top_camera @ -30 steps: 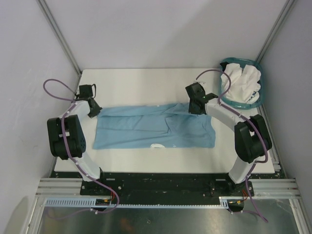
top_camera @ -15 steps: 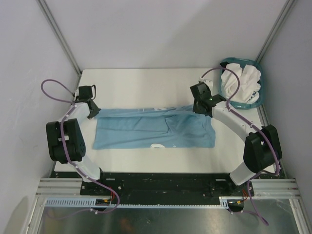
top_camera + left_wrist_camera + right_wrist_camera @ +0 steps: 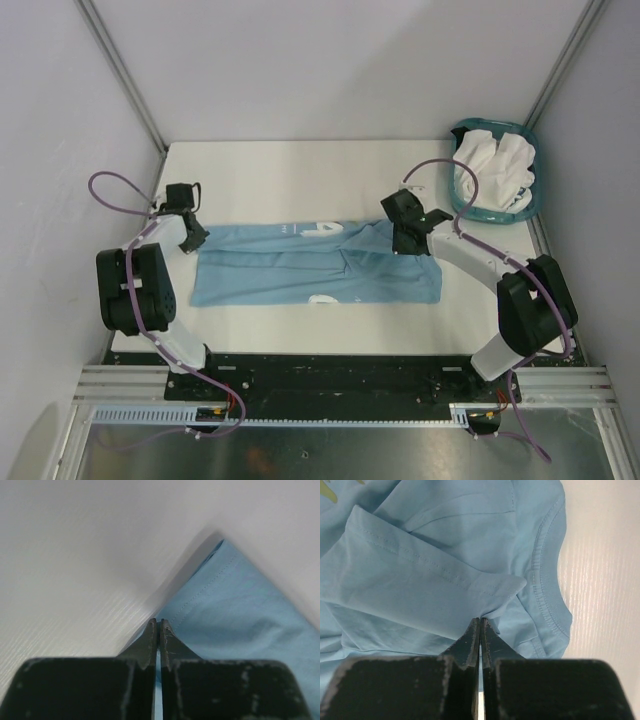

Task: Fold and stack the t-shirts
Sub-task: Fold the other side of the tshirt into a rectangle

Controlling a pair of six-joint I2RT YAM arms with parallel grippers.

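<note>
The left tool [image 3: 158, 622] is pinched tight on a corner of the light blue t-shirt [image 3: 310, 268]. The right tool [image 3: 480, 621] is clamped on a folded sleeve beside the collar. Between them the shirt lies along the tabletop [image 3: 300, 170] — far edge turned over, white "4" showing. Beyond the right tool, white t-shirts [image 3: 495, 170] fill a teal basket [image 3: 470, 207].

we see a light blue t-shirt [image 3: 315, 270] with a white "4" print on the white counter [image 3: 300, 170]; plain white t-shirts [image 3: 495, 168] in a teal basket [image 3: 482, 124]. the left claw [image 3: 192, 240] and right claw [image 3: 405, 243] are black, their cables [image 3: 105, 190] purple.
</note>
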